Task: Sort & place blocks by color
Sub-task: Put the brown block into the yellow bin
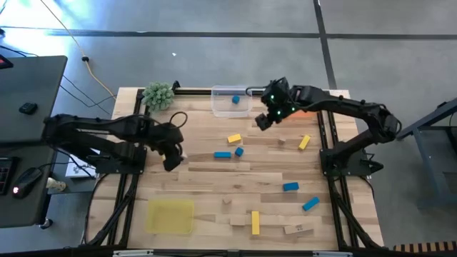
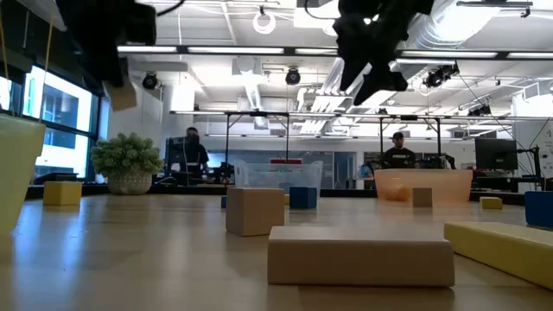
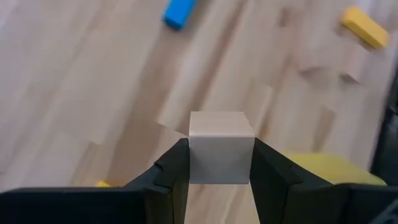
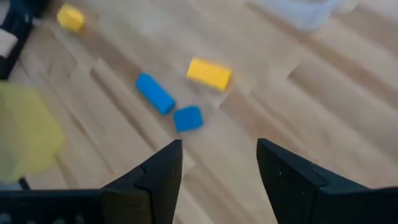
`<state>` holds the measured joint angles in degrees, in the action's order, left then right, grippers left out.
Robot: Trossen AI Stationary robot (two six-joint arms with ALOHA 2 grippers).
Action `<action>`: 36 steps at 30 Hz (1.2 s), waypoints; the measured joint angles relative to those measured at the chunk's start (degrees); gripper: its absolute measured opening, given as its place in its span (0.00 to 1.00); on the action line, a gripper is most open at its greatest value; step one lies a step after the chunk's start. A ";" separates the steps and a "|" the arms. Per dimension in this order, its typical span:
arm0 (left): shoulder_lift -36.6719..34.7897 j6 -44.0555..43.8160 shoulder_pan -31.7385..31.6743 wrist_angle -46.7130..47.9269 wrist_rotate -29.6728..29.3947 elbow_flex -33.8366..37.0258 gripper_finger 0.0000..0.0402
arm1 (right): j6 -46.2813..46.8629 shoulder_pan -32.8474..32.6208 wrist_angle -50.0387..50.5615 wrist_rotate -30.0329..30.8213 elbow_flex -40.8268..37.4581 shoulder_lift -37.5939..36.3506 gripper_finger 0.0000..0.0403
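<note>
A plain wooden cube (image 3: 221, 147) is clamped between the fingers of the left gripper (image 3: 219, 163) and held above the table, likely for carrying toward the yellow tray (image 1: 170, 215). The right gripper (image 4: 219, 163) is held wide and empty beside the clear tray (image 1: 223, 106), near a blue cube (image 4: 187, 117), probably the next pick.

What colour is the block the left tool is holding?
Plain light wood, unpainted; the block shows best in the left wrist view.
</note>
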<state>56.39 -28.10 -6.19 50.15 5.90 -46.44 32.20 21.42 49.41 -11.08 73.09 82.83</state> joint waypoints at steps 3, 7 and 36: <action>-0.66 -0.26 3.59 0.20 1.91 0.00 0.27 | 0.59 -2.97 2.07 0.01 -0.01 0.00 0.48; -0.69 -3.68 10.11 0.35 4.30 0.00 0.27 | 0.58 -6.69 5.10 0.00 -0.01 0.00 0.48; 17.69 -35.42 41.95 -8.06 3.97 0.00 0.28 | -6.91 -27.95 21.74 -0.37 -0.04 0.00 0.51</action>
<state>74.09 -63.51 35.76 42.09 9.88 -46.44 25.29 -6.53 71.15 -11.46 73.05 82.83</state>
